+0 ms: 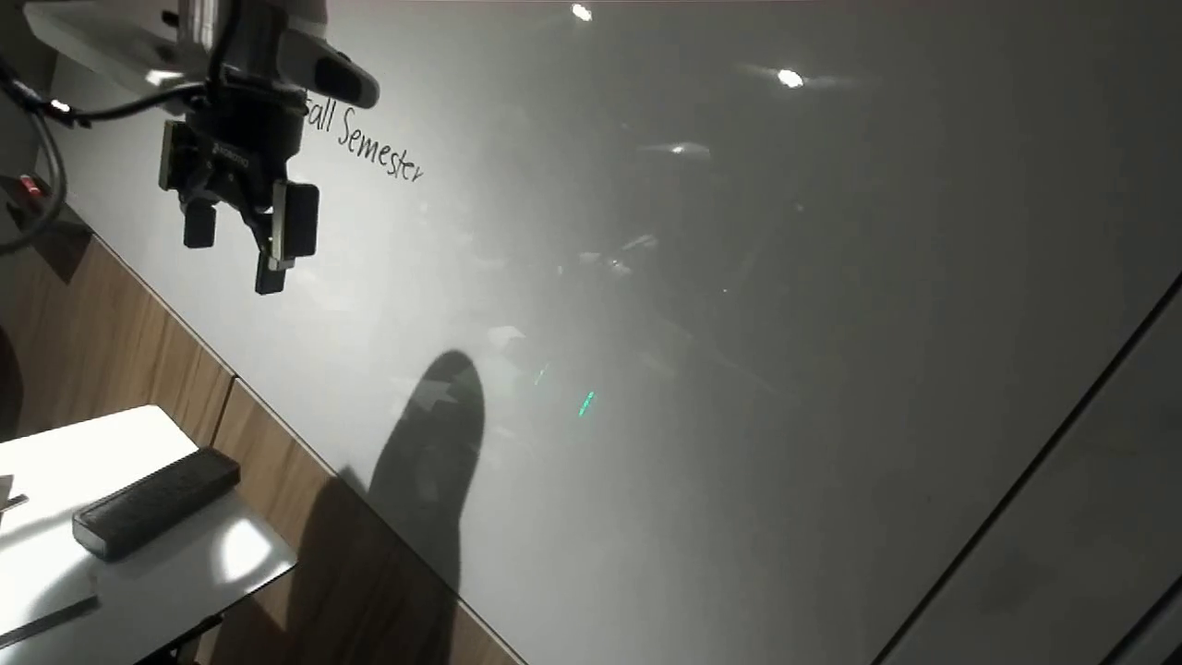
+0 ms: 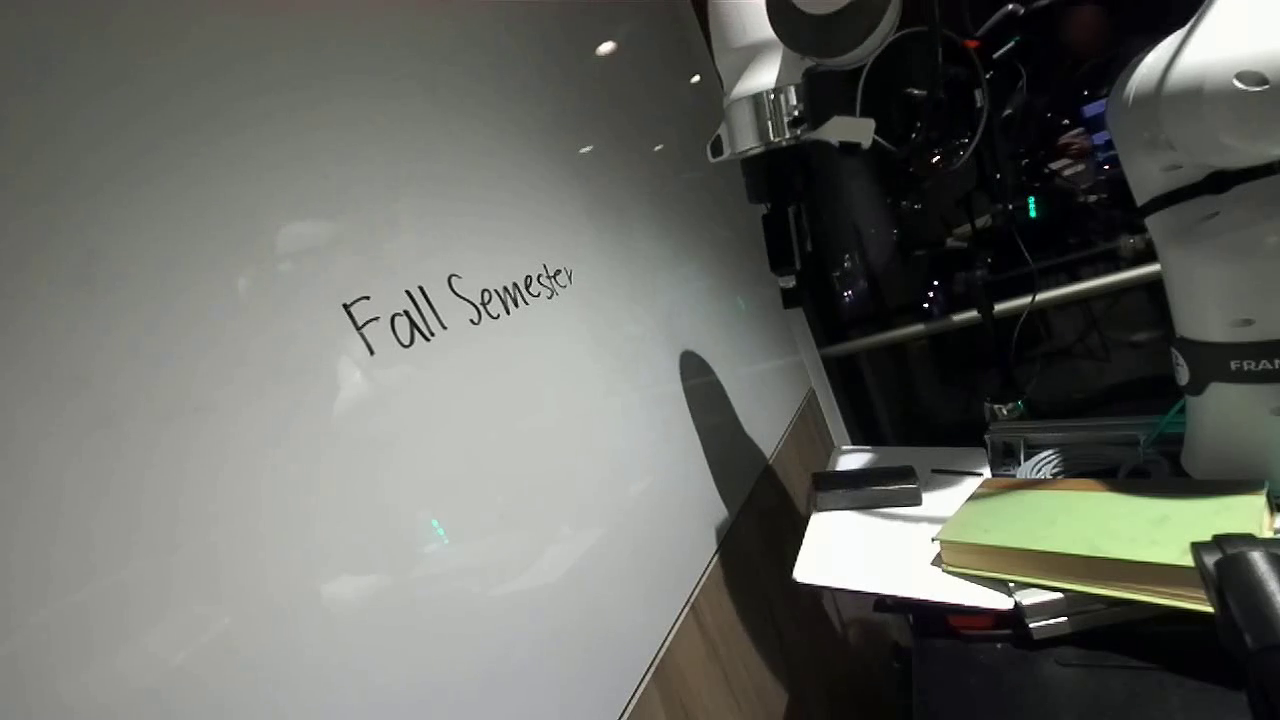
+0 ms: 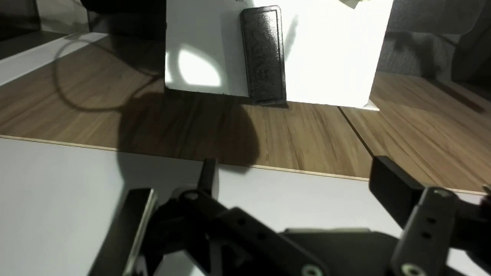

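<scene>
My gripper hangs in the air in front of a large whiteboard, its jaws wide apart and nothing between them. Handwritten black words, "Fall Semester", stand on the board; in an exterior view the gripper hides part of "Fall". Below the gripper, a black block like a board eraser lies on a small white tabletop. In the wrist view the eraser is beyond the fingertips, well apart from them, with its near end sticking slightly past the tabletop's edge.
A thick green book overlaps the right part of the tabletop. A thin dark stick lies behind the eraser. Wood panelling runs under the whiteboard. A loose cable hangs beside the wrist; the arm's base stands behind the book.
</scene>
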Controlling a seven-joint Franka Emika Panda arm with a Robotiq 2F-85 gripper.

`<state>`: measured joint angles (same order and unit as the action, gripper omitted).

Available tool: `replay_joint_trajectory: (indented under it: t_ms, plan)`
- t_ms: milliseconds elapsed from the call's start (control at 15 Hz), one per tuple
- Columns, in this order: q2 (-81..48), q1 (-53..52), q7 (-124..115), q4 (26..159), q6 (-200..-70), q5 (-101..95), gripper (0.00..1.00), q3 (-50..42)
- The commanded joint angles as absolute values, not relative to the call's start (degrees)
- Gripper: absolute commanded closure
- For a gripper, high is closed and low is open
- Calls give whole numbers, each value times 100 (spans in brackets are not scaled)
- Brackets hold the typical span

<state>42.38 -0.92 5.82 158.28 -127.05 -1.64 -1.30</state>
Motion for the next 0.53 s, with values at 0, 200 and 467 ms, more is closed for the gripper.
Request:
replay_joint_trajectory:
  t_ms: [0,200,467]
  plan:
    - [3983,-100,622,15923,-13347,-228,0,-138]
    - [3541,-43,603,15948,-13796,-344,0,-91]
    - [3085,73,553,15948,-13650,-558,0,-54]
